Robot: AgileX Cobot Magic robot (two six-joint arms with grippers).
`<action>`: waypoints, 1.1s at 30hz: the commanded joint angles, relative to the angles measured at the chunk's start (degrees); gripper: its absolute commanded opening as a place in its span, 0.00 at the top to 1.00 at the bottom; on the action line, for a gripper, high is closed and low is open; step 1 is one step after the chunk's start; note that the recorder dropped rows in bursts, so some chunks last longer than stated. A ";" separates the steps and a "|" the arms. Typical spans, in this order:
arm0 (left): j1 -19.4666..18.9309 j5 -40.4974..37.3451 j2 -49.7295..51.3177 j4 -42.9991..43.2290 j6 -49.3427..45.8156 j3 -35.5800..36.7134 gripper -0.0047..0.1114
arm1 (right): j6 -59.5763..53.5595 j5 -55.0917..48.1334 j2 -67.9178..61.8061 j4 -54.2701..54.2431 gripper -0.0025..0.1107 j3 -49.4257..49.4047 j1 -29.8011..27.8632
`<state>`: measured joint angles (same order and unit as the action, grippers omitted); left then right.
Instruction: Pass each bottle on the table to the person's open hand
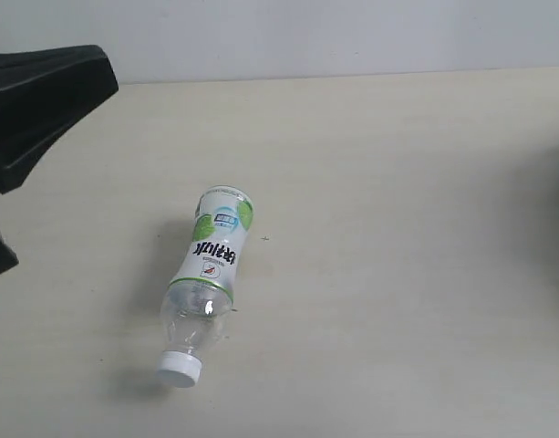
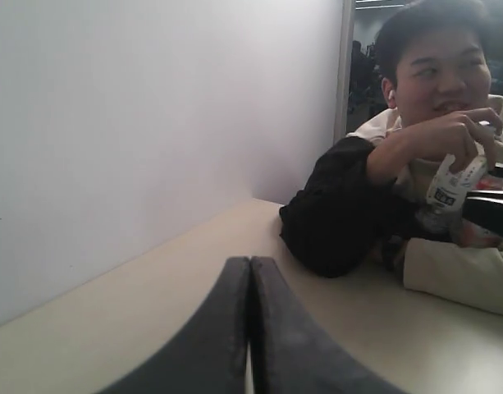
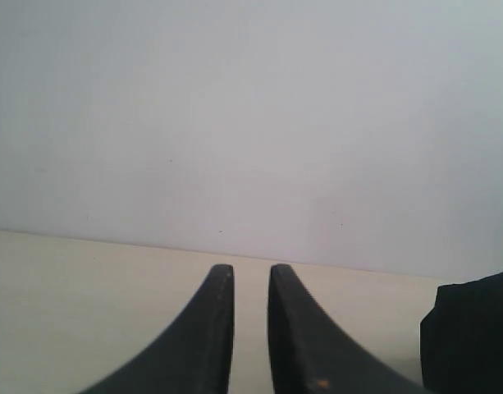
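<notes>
One white-green drink bottle flat on its side on the pale cream table, white cap at one end, label wrapped round the other half. Well apart from the black left-arm housing at the edge of the exterior view, and touched by neither gripper.

Left gripper fully closed, fingers pressed flat together with no gap, gripping nothing, pointed along bare tabletop beside a white wall. Ahead of it and off to one side, well apart from the fingertips: a person leaning on the table, forearm in a black sleeve, hand raised near the chin and curled round a white bottle with barcode print, not lying open. Just beside that bottle, a black-capped bottle, partly covered by a black pointed shape.

Right gripper slightly parted, with a narrow slit between its two dark fingers and nothing in it. Ahead of it, only bare table and plain wall. Off to one side, a black shape, too cropped to identify.
</notes>
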<state>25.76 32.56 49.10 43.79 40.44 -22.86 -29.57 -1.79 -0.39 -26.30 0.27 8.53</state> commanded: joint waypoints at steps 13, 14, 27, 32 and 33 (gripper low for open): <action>-0.20 2.79 -1.20 -1.81 -0.42 7.14 0.96 | -0.32 0.57 0.39 -0.22 0.83 -0.27 -0.31; -0.20 4.70 -1.50 -3.20 -1.76 8.19 0.96 | -0.32 0.57 0.39 -0.22 0.83 -0.27 -0.31; -0.20 24.78 -12.78 -17.61 -16.40 22.86 0.96 | -0.32 0.57 0.39 -0.22 0.83 -0.27 -0.31; -0.20 27.21 -17.84 -13.72 -16.11 22.86 0.96 | -0.32 0.57 0.39 -0.22 0.83 -0.27 -0.31; -0.20 27.09 -18.86 -13.48 -16.11 22.86 0.96 | -0.32 0.57 0.39 -0.22 0.83 -0.27 -0.31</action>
<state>25.67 58.42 32.57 29.23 24.42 -0.19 -29.57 -1.79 -0.39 -26.30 0.27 8.53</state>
